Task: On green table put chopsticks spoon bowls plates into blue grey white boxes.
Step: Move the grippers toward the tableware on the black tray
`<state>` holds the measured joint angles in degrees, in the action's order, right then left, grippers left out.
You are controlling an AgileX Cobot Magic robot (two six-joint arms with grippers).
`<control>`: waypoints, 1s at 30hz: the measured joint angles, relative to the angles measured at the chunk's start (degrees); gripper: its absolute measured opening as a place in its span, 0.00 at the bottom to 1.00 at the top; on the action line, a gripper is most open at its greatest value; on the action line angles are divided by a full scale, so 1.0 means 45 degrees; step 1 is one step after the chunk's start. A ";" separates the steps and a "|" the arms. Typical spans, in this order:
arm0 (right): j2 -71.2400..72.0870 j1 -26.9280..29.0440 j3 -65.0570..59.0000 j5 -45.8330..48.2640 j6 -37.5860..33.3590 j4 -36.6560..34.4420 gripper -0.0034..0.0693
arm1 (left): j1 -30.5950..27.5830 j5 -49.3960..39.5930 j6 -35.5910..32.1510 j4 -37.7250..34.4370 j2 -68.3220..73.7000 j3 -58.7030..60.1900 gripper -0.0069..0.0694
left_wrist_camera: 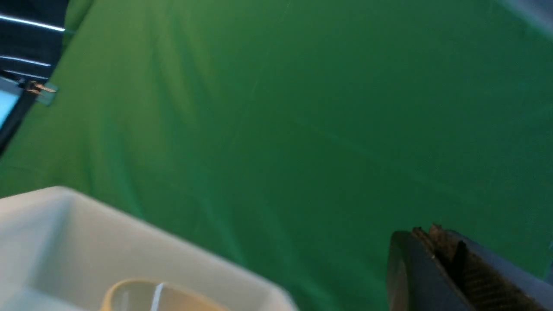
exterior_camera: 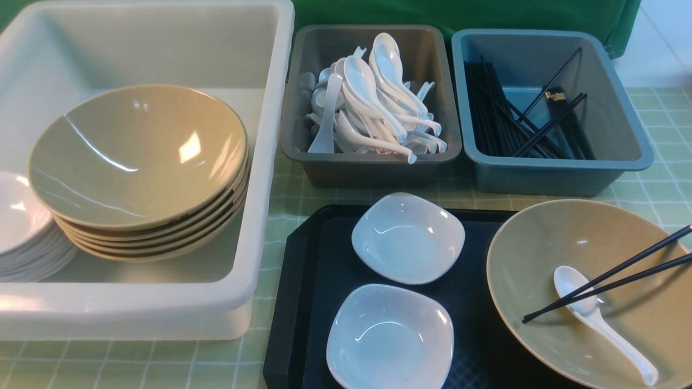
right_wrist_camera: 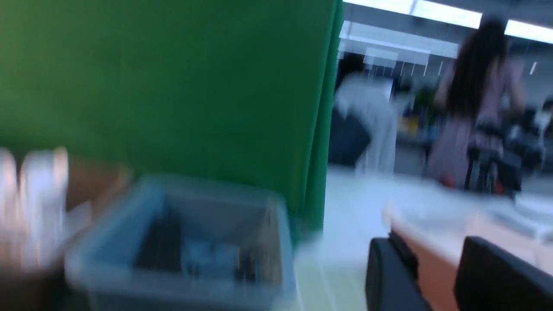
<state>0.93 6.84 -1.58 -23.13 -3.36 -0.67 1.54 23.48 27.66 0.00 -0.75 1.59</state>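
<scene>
On the green table (exterior_camera: 659,183) a black tray (exterior_camera: 303,281) carries two white plates (exterior_camera: 408,237) (exterior_camera: 389,337) and a tan bowl (exterior_camera: 594,243). A white spoon (exterior_camera: 594,313) and black chopsticks (exterior_camera: 621,275) lie in that bowl. The white box (exterior_camera: 270,162) holds stacked bowls (exterior_camera: 135,156) and plates (exterior_camera: 21,232). The grey box (exterior_camera: 373,173) holds spoons, and the blue box (exterior_camera: 540,178) holds chopsticks. Neither arm shows in the front view. My left gripper (left_wrist_camera: 432,231) is shut and empty, above the white box's corner (left_wrist_camera: 142,242). My right gripper (right_wrist_camera: 432,255) is open and empty, beside the blurred blue box (right_wrist_camera: 181,242).
A dark green backdrop cloth (exterior_camera: 459,13) hangs behind the boxes. The right wrist view is blurred and shows people (right_wrist_camera: 471,108) and office furniture beyond the backdrop's edge.
</scene>
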 joint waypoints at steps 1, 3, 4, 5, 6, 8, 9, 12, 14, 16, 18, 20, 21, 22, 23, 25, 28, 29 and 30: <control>0.0000 0.0000 0.0000 -0.0933 0.0640 0.0000 0.37 | 0.0000 0.0357 0.0620 -0.0068 0.0000 0.0000 0.09; 0.0000 0.0000 0.0000 -0.1879 0.1368 -0.0012 0.37 | 0.0000 0.0574 0.1173 -0.0068 0.0000 0.0000 0.09; 0.0000 0.0000 0.0000 -0.2326 0.1615 -0.0012 0.37 | 0.0000 0.0669 0.1414 -0.0068 0.0000 0.0000 0.09; 0.0000 0.0000 0.0000 -0.2905 0.2460 -0.0025 0.37 | 0.0000 0.0738 0.1993 -0.0068 0.0000 -0.0016 0.09; 0.0000 0.0000 0.0000 -0.3010 0.2931 -0.0025 0.37 | 0.0000 0.0702 0.2204 0.0000 0.0000 -0.0100 0.09; 0.0000 0.0000 0.0012 -0.3049 0.3541 -0.0037 0.37 | 0.0000 0.0590 0.2421 0.0000 0.0000 -0.0353 0.09; 0.0000 0.0000 0.0085 -0.2912 0.3828 -0.0037 0.37 | 0.0000 0.0543 0.2436 0.0000 0.0000 -0.0615 0.09; -0.0164 0.0000 0.2076 -0.0913 0.4302 -0.0048 0.37 | 0.0000 0.0481 0.2332 0.0434 0.0130 -0.2368 0.09; -0.0733 0.0000 0.3585 0.0054 0.4384 -0.0048 0.37 | 0.0000 0.0432 0.2150 0.0717 0.0675 -0.3478 0.09; -0.1552 0.0000 0.5087 0.0939 0.4398 -0.0048 0.37 | 0.0000 -0.0003 0.2028 0.1277 0.1456 -0.4775 0.09; -0.2655 0.0000 0.6651 0.2280 0.4398 -0.0048 0.37 | 0.0012 -0.1115 0.2045 0.2085 0.2502 -0.6051 0.09; -0.3919 0.0000 0.7998 0.4193 0.4355 -0.0048 0.37 | 0.0043 -0.2675 0.2231 0.3044 0.3490 -0.7056 0.09; -0.4464 0.0000 0.8419 0.5047 0.4324 -0.0048 0.37 | 0.0080 -0.3670 0.2370 0.3355 0.4027 -0.7512 0.09; -0.5318 0.0000 0.8915 0.6259 0.4173 -0.0040 0.37 | 0.0186 -0.4709 0.2525 0.3678 0.4662 -0.7940 0.09; -0.6032 0.0000 0.9174 0.7135 0.3996 -0.0040 0.37 | 0.0233 -0.5729 0.2603 0.3797 0.5072 -0.8156 0.09; -0.6832 0.0000 0.9308 0.7795 0.3721 -0.0040 0.37 | 0.0341 -0.6880 0.2668 0.3923 0.5664 -0.8359 0.09; -0.8426 0.0000 0.9320 0.9031 0.3086 -0.0040 0.37 | 0.0543 -1.0392 0.2309 0.3916 0.7365 -0.8440 0.09; -0.8616 -0.0032 0.9320 0.9044 0.3083 -0.0081 0.37 | 0.0543 -1.1123 0.2154 0.3846 0.7685 -0.8440 0.09; -0.8848 -0.0115 0.9320 0.9188 0.3096 -0.0167 0.37 | 0.0543 -1.2196 0.1903 0.3734 0.8112 -0.8440 0.09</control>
<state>-38.88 6.32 40.36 18.21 10.57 -1.42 3.99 -31.40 36.23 16.80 35.75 -36.39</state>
